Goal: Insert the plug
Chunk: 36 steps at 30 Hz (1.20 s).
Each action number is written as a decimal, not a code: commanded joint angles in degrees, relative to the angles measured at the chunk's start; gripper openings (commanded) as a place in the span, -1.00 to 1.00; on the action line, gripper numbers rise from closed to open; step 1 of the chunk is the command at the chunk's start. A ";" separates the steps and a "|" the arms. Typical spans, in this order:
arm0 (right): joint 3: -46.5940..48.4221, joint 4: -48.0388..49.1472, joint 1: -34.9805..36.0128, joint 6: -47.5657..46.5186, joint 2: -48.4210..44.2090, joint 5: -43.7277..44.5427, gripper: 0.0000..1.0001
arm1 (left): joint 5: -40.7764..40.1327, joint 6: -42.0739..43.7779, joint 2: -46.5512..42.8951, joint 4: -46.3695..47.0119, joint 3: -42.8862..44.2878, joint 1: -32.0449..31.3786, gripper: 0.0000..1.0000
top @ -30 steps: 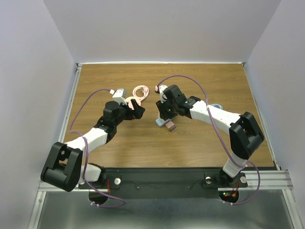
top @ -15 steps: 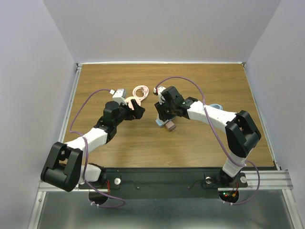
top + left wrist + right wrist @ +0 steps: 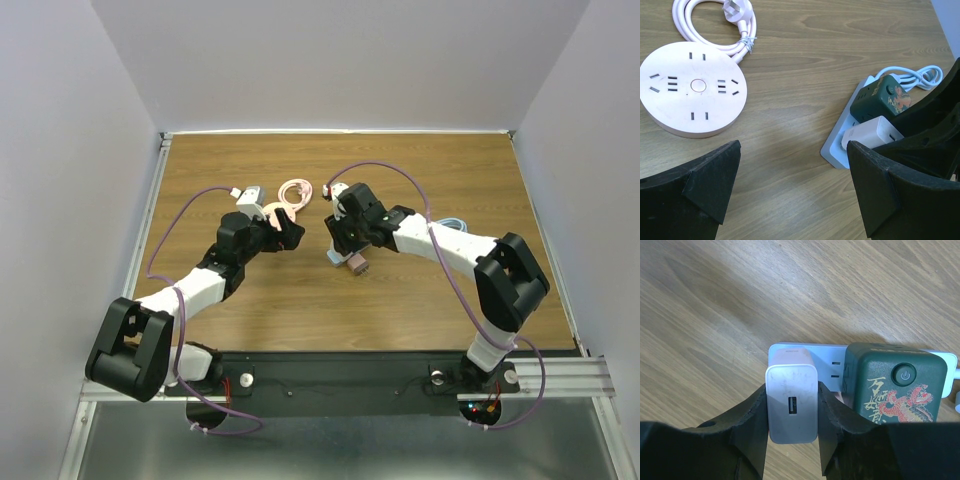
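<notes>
Two sides of the white plug (image 3: 791,407) sit squeezed in our right gripper (image 3: 792,427), so we can push it straight into the power strip (image 3: 832,365) just below. Our left gripper (image 3: 792,150) hangs spread, empty.

Wooden table (image 3: 450,170) carries round socket (image 3: 692,87), power strip (image 3: 836,148).

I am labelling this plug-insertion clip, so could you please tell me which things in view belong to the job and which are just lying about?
Part of the job: white charger, clamped in the right gripper; white power strip under it.
Lying about: round pink socket hub; its coiled pink cable; green cube adapter sitting on the strip; left gripper, open and empty.
</notes>
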 commanded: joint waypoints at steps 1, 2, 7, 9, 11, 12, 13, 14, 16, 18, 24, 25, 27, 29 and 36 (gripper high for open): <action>-0.75 2.25 0.35 0.28 -3.20 1.84 -0.99 | 0.98 0.04 -1.06 1.78 -0.63 0.18 0.97; -0.67 2.25 0.43 0.28 -3.55 1.93 -0.99 | 0.98 0.04 -1.06 1.70 -0.63 0.18 0.97; 0.12 2.25 0.43 0.45 -5.04 1.40 -0.99 | 1.07 0.04 -0.71 1.69 -0.45 0.18 0.97; 0.21 2.34 0.43 0.45 -5.39 1.40 -0.99 | 1.33 -0.05 -0.62 1.78 -0.45 0.18 0.97; 0.30 2.25 0.43 0.54 -5.22 1.58 -0.99 | 1.50 -0.05 -0.70 1.87 -0.54 0.18 0.97; 0.30 2.25 0.52 0.37 -5.05 1.58 -0.99 | 1.51 -0.05 -0.62 1.78 -0.63 0.18 0.97; 0.39 2.25 0.43 0.36 -4.70 1.41 -0.99 | 1.51 -0.05 -0.79 1.87 -0.63 0.18 0.97; 0.21 2.25 0.43 0.36 -4.26 1.23 -0.99 | 1.59 0.04 -0.79 1.78 -0.63 0.18 0.97; 0.13 2.34 0.43 0.45 -3.55 0.53 -0.99 | 1.59 0.04 -0.88 1.87 -0.71 0.18 0.97; 0.04 2.25 0.43 0.45 -2.50 0.26 -0.99 | 1.68 -0.05 -0.97 1.78 -0.71 0.18 0.97; -0.14 2.25 0.43 0.36 -0.83 -0.35 -0.99 | 1.77 0.04 -0.97 1.87 -0.71 0.18 0.97; -0.14 2.25 0.43 0.36 -0.65 -0.27 -0.99 | 1.77 0.04 -0.88 1.78 -0.71 0.18 0.97; -0.05 2.25 0.43 0.36 -0.47 -0.18 -0.99 | 1.86 0.04 -0.88 1.78 -0.63 0.27 0.97; -0.14 2.34 0.43 0.28 -0.39 0.26 -0.99 | 1.86 0.13 -0.97 1.78 -0.63 0.18 0.97; -0.40 2.16 0.43 0.19 -0.39 2.10 -0.99 | 1.86 0.04 -1.14 1.78 -0.80 0.18 0.97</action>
